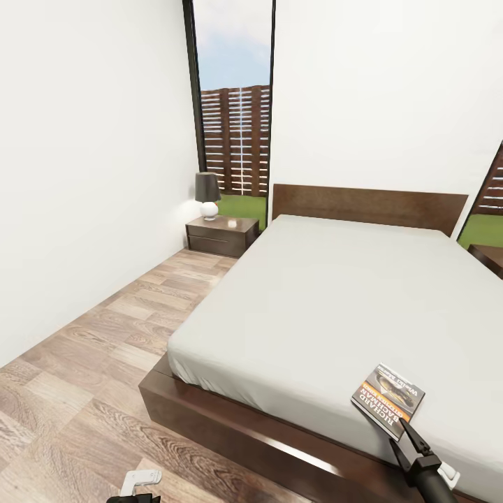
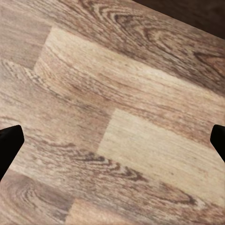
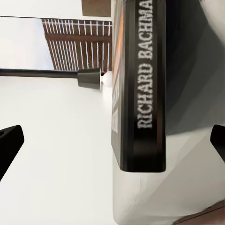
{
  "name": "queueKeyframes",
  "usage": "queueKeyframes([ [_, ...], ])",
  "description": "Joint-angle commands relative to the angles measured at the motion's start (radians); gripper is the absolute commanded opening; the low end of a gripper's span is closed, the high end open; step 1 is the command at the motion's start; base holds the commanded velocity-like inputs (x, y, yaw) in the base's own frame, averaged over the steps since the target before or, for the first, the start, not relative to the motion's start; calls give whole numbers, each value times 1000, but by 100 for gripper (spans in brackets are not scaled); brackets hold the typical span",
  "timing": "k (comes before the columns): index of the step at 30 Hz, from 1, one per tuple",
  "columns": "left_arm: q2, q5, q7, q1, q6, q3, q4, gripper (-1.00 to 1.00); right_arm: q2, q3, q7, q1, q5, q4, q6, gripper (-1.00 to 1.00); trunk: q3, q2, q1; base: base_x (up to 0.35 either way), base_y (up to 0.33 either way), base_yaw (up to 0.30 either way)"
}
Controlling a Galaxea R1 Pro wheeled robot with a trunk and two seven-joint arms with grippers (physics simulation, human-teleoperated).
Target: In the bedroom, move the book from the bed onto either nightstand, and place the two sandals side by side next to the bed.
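Observation:
The book [image 1: 388,399], dark with an orange band, lies flat on the pale mattress of the bed [image 1: 328,300] near its foot corner. My right gripper [image 1: 401,432] reaches up to the book's near edge. In the right wrist view the spine of the book [image 3: 146,84] reads "RICHARD BACHMAN". It stands between the wide-open fingers of the right gripper [image 3: 112,143], which do not touch it. My left gripper [image 2: 112,140] hangs open over bare wood floor. A nightstand [image 1: 222,234] stands left of the headboard. The sandals are out of view.
A dark-shaded lamp [image 1: 207,195] stands on the nightstand. The corner of a second nightstand [image 1: 490,257] shows at the right edge. A strip of plank floor [image 1: 105,363] runs between the left wall and the bed. A tall window [image 1: 234,126] is behind.

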Motion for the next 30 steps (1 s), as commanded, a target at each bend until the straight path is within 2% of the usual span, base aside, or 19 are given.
queueKeyframes([
  [1,1,10,-2,0,0,-8,0,100,0,2,2,0,-5,0,10,100,-1,0,0,0,0,0],
  [13,1,10,-3,0,0,-8,0,100,-1,2,2,0,-5,0,10,100,-1,0,0,0,0,0],
  [14,1,10,-3,0,0,-8,0,100,-1,2,2,0,-5,0,10,-100,-1,0,0,0,0,0],
  [30,1,10,-3,0,0,-8,0,100,-1,2,2,0,-5,0,10,-100,-1,0,0,0,0,0],
])
